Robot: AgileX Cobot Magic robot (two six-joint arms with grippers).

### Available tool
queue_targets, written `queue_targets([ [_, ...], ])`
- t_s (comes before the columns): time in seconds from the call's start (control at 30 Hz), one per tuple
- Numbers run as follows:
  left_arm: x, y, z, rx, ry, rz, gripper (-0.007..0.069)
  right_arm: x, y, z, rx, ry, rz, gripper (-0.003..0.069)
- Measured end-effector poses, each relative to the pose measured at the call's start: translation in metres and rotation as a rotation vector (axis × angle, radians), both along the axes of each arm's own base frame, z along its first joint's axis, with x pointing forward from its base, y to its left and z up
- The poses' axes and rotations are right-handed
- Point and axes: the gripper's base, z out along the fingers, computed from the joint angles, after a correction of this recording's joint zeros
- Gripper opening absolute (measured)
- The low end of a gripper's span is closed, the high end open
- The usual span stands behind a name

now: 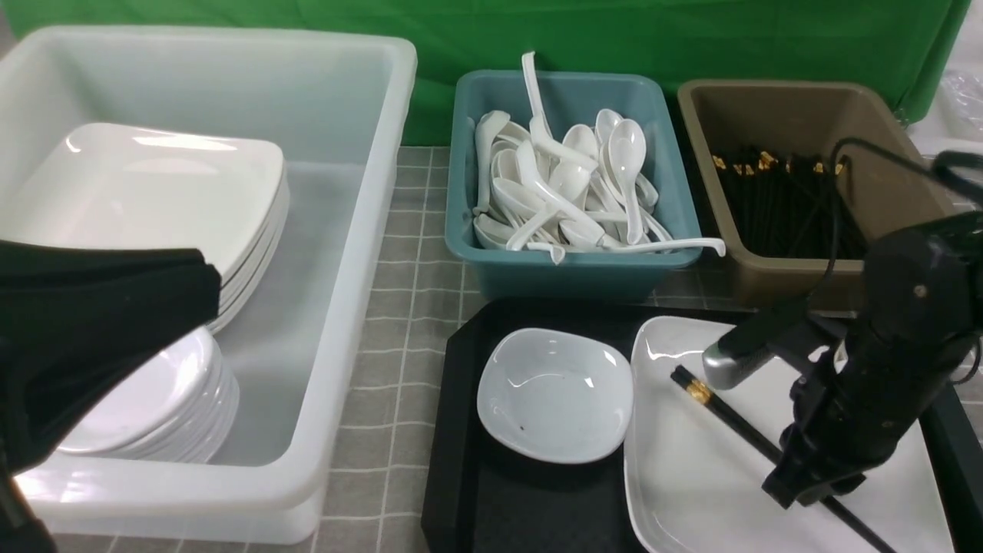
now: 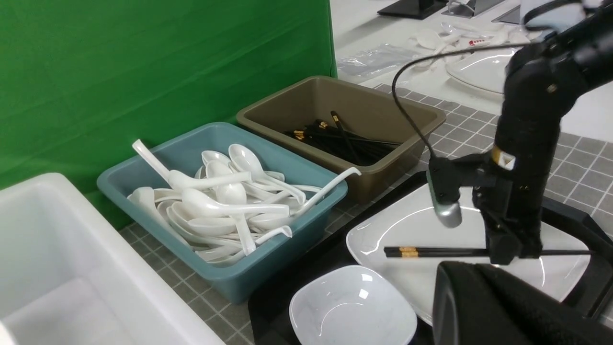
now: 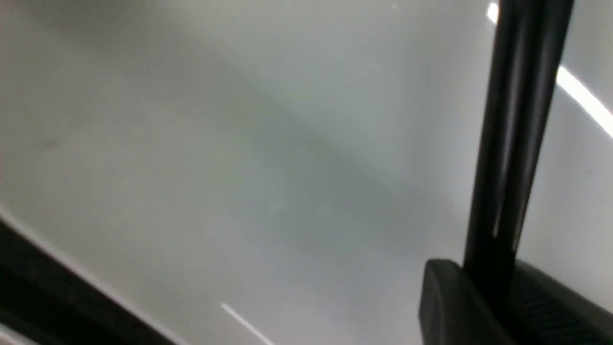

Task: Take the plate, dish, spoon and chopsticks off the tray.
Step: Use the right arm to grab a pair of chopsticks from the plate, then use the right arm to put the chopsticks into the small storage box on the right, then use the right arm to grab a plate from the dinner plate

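The black tray (image 1: 468,491) lies at the front right. On its left part sits the small white dish (image 1: 554,395) (image 2: 352,309). Beside the dish is the large square plate (image 1: 691,476) (image 2: 397,230), and the black gold-banded chopsticks (image 1: 729,418) (image 2: 440,251) (image 3: 512,143) lie across it. My right gripper (image 1: 802,484) (image 2: 510,251) (image 3: 493,282) is down on the plate, shut on the chopsticks near their middle. My left gripper (image 1: 203,288) (image 2: 459,287) hangs shut and empty above the white tub. No spoon lies on the visible tray.
A translucent white tub (image 1: 345,322) at the left holds stacked plates (image 1: 192,192) and dishes (image 1: 169,399). Behind the tray, a teal bin (image 1: 568,269) holds several white spoons, and a brown bin (image 1: 791,284) holds several black chopsticks. A green backdrop closes the rear.
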Motion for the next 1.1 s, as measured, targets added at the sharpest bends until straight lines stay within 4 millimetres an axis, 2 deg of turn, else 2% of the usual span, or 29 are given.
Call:
queue_targets([
  [0.1, 0.001, 0.0, 0.003, -0.018, -0.022, 0.009, 0.0013, -0.001, 0.003, 0.037, 0.086, -0.159, -0.01, 0.013],
  [0.2, 0.003, 0.001, 0.01, -0.071, -0.086, 0.036, 0.0013, 0.023, -0.003, 0.077, 0.208, -0.377, -0.116, 0.013],
  [0.23, 0.003, 0.001, 0.01, -0.071, -0.086, 0.036, 0.0013, 0.025, -0.004, 0.079, 0.212, -0.393, -0.121, 0.013],
  [0.27, 0.004, 0.002, 0.014, -0.101, -0.121, 0.05, 0.0013, 0.048, -0.014, 0.093, 0.267, -0.504, -0.212, 0.013],
  [0.3, 0.005, 0.002, 0.015, -0.104, -0.124, 0.052, 0.0013, 0.052, -0.017, 0.097, 0.273, -0.525, -0.228, 0.013],
  [0.33, 0.005, 0.003, 0.017, -0.121, -0.144, 0.06, 0.0013, 0.071, -0.026, 0.104, 0.309, -0.61, -0.297, 0.013],
  [0.37, 0.005, 0.003, 0.018, -0.128, -0.152, 0.063, 0.0013, 0.092, -0.037, 0.108, 0.331, -0.68, -0.362, 0.013],
  [0.43, 0.006, 0.003, 0.018, -0.127, -0.153, 0.063, 0.0013, 0.122, -0.052, 0.108, 0.363, -0.765, -0.451, 0.013],
  [0.47, 0.006, 0.003, 0.018, -0.128, -0.152, 0.063, 0.0013, 0.125, -0.053, 0.107, 0.368, -0.771, -0.462, 0.013],
  [0.5, 0.006, 0.003, 0.018, -0.127, -0.15, 0.063, 0.0013, 0.151, -0.065, 0.101, 0.381, -0.815, -0.518, 0.0134],
  [0.57, 0.006, 0.002, 0.018, -0.126, -0.149, 0.063, 0.0013, 0.168, -0.073, 0.091, 0.384, -0.811, -0.563, 0.016],
  [0.67, 0.006, 0.002, 0.017, -0.121, -0.142, 0.06, 0.0013, 0.182, -0.081, 0.085, 0.392, -0.783, -0.619, 0.025],
  [0.7, 0.006, 0.002, 0.016, -0.118, -0.139, 0.059, 0.0013, 0.185, -0.083, 0.081, 0.389, -0.752, -0.639, 0.0313],
  [0.73, 0.006, 0.002, 0.015, -0.109, -0.128, 0.054, 0.0013, 0.184, -0.083, 0.082, 0.383, -0.713, -0.649, 0.0385],
  [0.77, 0.005, 0.002, 0.014, -0.104, -0.122, 0.052, 0.0013, 0.183, -0.083, 0.084, 0.38, -0.698, -0.649, 0.041],
  [0.83, 0.005, 0.001, 0.014, -0.099, -0.116, 0.049, 0.0013, 0.179, -0.083, 0.088, 0.372, -0.681, -0.641, 0.0429],
  [0.87, 0.005, 0.001, 0.013, -0.094, -0.11, 0.047, 0.0013, 0.171, -0.081, 0.097, 0.359, -0.65, -0.62, 0.0435],
  [1.0, 0.005, 0.001, 0.011, -0.072, -0.098, 0.042, 0.0013, 0.136, -0.068, 0.127, 0.326, -0.555, -0.545, 0.0379],
  [1.1, 0.004, 0.001, 0.009, -0.057, -0.085, 0.036, 0.0013, 0.09, -0.043, 0.135, 0.301, -0.461, -0.456, 0.0332],
])
